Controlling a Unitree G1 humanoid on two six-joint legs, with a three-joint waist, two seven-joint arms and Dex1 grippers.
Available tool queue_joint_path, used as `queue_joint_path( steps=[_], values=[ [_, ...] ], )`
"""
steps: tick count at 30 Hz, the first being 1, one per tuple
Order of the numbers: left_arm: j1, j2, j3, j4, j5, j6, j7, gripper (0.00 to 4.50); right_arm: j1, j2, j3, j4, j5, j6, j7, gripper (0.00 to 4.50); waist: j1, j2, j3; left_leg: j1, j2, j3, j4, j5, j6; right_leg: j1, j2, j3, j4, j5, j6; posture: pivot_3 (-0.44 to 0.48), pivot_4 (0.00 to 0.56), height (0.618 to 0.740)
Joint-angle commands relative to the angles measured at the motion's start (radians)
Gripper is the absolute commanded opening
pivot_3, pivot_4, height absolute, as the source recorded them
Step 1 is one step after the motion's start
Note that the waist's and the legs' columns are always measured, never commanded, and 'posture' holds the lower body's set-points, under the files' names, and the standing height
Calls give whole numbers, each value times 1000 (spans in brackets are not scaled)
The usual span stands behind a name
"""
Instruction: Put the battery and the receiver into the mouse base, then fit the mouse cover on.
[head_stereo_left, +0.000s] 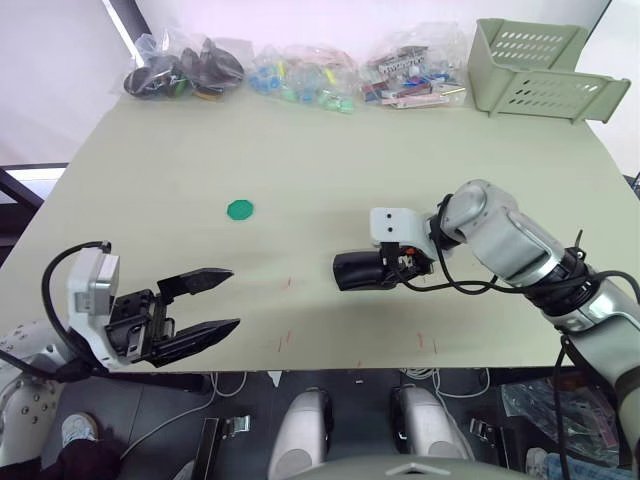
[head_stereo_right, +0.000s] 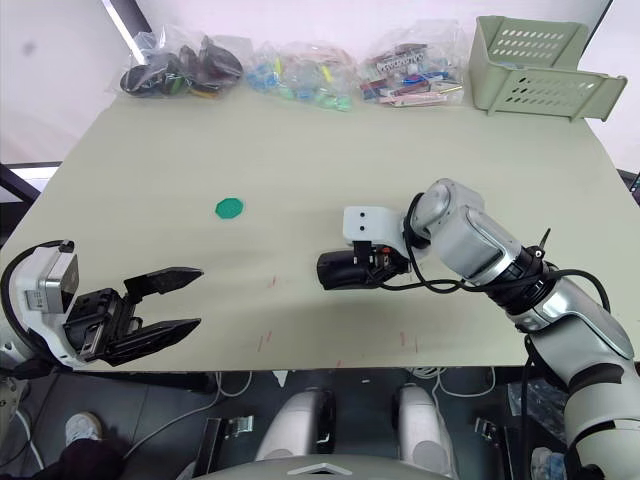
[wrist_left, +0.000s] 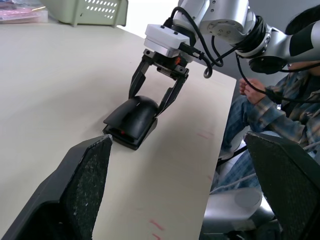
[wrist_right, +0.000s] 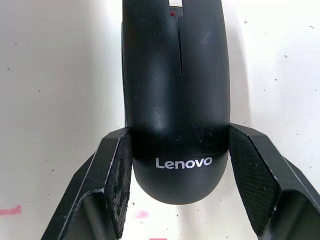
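The mouse cover (wrist_right: 176, 95) lies on the desk (head_stereo_left: 330, 160) near its front edge, between the fingers of the right hand (head_stereo_left: 385, 268) which touch its sides, while the left hand (head_stereo_left: 205, 305) hovers wide open at the near left.

Right gripper (wrist_right: 177, 175) straddles the rear of the cover (wrist_right: 176, 90), one finger (wrist_right: 116, 180) on each flank. Both pads sit against or just beside the shell's sides. The cover is smooth black with a pale "Lenovo" mark (wrist_right: 183, 162) near its rounded end, a thin centre slit and a small red spot at the far end. It lies on a pale table (wrist_right: 55, 75) with faint pink marks.
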Motion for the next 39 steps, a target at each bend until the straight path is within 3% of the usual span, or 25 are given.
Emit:
queue_joint_path(
  steps=[1,39],
  values=[
    [1,0,19,-21,15,-31,5,4500,-33,0,3,3,-19,-15,-9,2594,0,0,0,0,0,0,0,0,0,0,0,0,0,0,0,0,150,740],
    [21,-50,-10,-48,57,-82,51,4500,-64,24,25,45,-18,-7,6,2594,-3,0,0,2,1,-1,0,2,-3,-2,1,0,8,-2,-4,0,150,740]
  ],
)
